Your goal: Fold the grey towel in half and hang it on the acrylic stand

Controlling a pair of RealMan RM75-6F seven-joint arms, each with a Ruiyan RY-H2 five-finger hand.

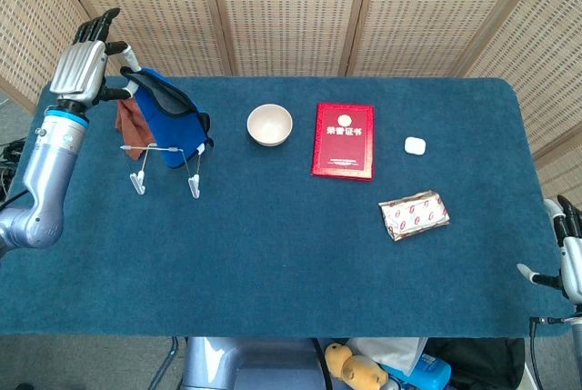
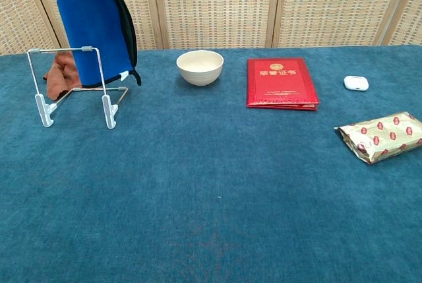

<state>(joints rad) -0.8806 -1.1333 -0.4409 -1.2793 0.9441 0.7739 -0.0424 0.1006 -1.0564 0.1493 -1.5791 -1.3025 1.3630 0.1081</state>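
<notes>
Now the hanging step is in hand: the left robot hand (image 1: 88, 65) pinches the folded towel (image 2: 92, 22) by its top edge — long axis vertical, lower edge just behind the acrylic stand (image 2: 71, 85). Next, I judge, lower it over the stand's top bar.

We see the folded towel (image 2: 92, 22), blue face toward us, hanging from above the frame behind the acrylic stand (image 2: 74, 85). A brown cloth (image 2: 62, 72) lies behind it. Bowl (image 2: 200, 66), red booklet (image 2: 281, 82), earbud case (image 2: 356, 83) and foil packet (image 2: 382, 136) sit along the worktop (image 2: 211, 197).
</notes>
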